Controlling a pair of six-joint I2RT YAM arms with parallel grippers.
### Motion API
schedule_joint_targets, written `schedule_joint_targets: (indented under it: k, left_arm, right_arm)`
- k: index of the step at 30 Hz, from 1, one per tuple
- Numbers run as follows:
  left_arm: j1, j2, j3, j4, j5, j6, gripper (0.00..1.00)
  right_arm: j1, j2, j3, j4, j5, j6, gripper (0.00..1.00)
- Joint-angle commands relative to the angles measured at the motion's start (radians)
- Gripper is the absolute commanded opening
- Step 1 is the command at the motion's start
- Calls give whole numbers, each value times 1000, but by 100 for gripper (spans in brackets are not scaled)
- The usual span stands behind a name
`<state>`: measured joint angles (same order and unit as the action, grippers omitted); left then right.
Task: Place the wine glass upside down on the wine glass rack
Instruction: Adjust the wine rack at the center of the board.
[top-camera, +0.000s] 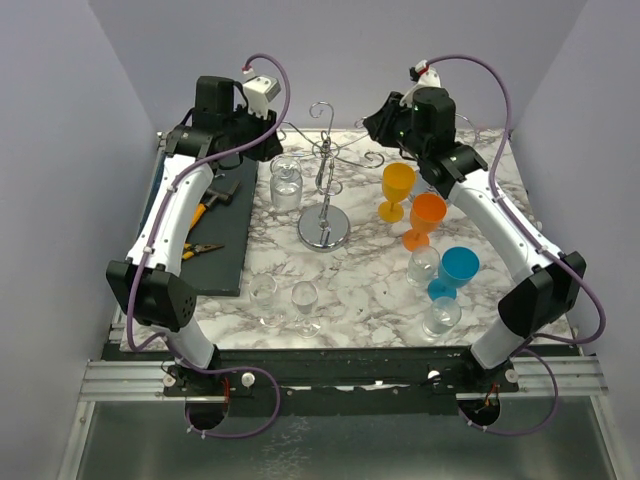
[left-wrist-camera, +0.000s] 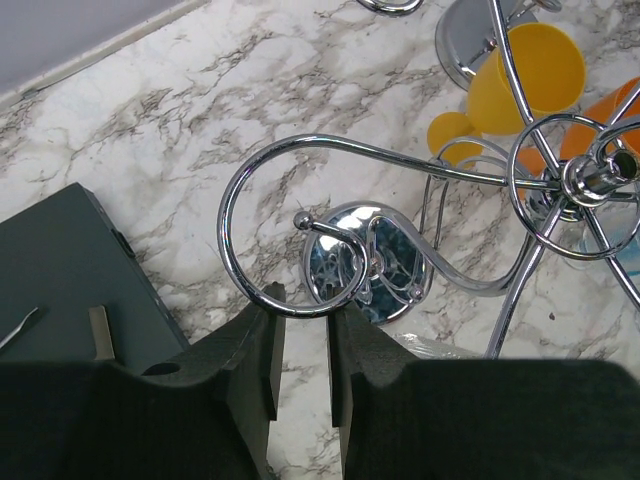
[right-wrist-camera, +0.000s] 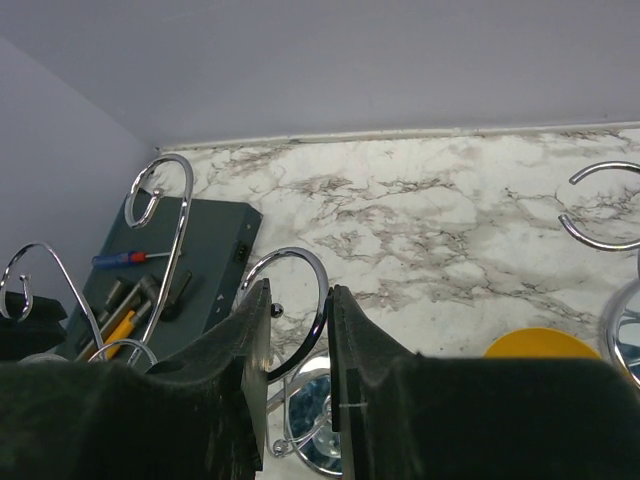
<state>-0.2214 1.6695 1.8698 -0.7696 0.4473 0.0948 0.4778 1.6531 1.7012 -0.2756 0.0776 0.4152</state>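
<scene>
The chrome wine glass rack (top-camera: 323, 190) stands mid-table. A clear glass (top-camera: 286, 184) stands on the table to its left. In the left wrist view the rack's round foot shows through its curled hook (left-wrist-camera: 585, 180). My left gripper (top-camera: 270, 135) sits just behind that hook. Its jaws (left-wrist-camera: 300, 305) are slightly apart with the chrome loop between them. My right gripper (top-camera: 378, 125) hovers by the rack's right arm. Its jaws (right-wrist-camera: 297, 290) are slightly apart, and the rack loop (right-wrist-camera: 322, 290) runs between them.
Yellow (top-camera: 398, 186), orange (top-camera: 426, 218) and blue (top-camera: 459, 270) glasses stand right of the rack, with clear glasses (top-camera: 441, 316) near them. Two clear glasses (top-camera: 305, 303) stand at the front. A dark mat (top-camera: 170, 205) with tools lies at the left.
</scene>
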Motion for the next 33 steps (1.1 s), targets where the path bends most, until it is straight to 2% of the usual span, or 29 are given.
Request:
schedule_joint_targets:
  k: [1,11,15,17,19,21,24,29,33]
  left_arm:
    - [-2,22,54,67,-32,33,28]
    - [-2,68,103,69,-69,77,28]
    - [-1,73,121,69,-88,85,34]
    - [0,64,123,69,-107,94,40]
    - [0,53,119,69,-131,101,50]
    - [0,36,108,66,-152,108,57]
    - [4,3,78,61,-166,120,67]
    - [13,-39,37,34,-208,128,74]
    - [42,-43,47,-15,-241,118,86]
  right_arm:
    - [13,-51,-65,-17,-34,-29,2]
    - [13,-118,-149,3,-32,0,1]
    - [13,-115,-147,-9,-8,-1,2]
    - [12,-117,-143,-17,20,-5,13]
    - [13,-123,-137,-24,46,-18,17]
    - [13,-130,-124,-33,70,-29,25]
    - [13,-139,-102,-51,99,-42,41]
    - [11,-163,-60,-94,158,-65,61]
    - [8,-203,-38,-124,199,-81,78]
